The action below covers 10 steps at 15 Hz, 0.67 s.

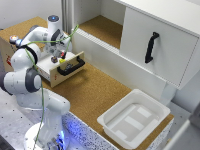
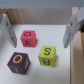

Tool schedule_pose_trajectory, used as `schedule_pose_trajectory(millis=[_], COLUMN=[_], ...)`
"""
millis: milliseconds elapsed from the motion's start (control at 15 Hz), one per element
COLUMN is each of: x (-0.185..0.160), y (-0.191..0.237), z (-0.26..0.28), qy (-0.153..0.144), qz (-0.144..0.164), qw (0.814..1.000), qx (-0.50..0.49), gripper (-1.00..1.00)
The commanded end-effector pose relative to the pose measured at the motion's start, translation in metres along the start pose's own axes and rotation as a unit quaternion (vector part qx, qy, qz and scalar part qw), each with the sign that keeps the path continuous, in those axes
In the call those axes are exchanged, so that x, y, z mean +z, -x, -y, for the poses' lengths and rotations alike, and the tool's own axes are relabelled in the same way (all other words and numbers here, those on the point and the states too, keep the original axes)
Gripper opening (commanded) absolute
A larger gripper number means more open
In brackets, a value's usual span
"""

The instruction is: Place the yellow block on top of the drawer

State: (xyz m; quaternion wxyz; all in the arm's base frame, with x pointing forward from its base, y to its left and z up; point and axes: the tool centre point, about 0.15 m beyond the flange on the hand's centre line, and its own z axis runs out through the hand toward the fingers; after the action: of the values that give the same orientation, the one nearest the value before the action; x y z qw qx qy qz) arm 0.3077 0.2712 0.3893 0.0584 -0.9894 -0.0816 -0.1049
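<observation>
The yellow block [image 2: 46,55] looks light, rigid and smooth-sided, so the spread-apart end effector [image 2: 40,30] should pinch opposite flat faces.

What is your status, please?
Hand open, over the drawer. Yellow block inside, ungripped. Red block and dark block close beside it.

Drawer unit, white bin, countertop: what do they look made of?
The drawer: light wood or wood-look board, matte, pale tan faces; its black bar handle is probably plastic or painted metal, too blurred to say. The white bin: likely plastic, smooth with a slight sheen, thin moulded rim. The countertop: speckled brown, resembles cork or particle board, matte.
</observation>
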Motion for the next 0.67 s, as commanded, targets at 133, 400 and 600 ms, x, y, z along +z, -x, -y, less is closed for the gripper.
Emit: schedule_pose_trajectory(millis=[133, 400, 600], x=[0.057, 0.071, 0.077], y=[-0.023, -0.022, -0.021], z=[-0.008, -0.009, -0.013], qy=[0.0, 0.008, 0.014], qz=[0.062, 0.069, 0.065], qw=[0.994, 0.992, 0.99], qx=[0.088, 0.102, 0.122], gripper=[1.0, 1.0, 1.0])
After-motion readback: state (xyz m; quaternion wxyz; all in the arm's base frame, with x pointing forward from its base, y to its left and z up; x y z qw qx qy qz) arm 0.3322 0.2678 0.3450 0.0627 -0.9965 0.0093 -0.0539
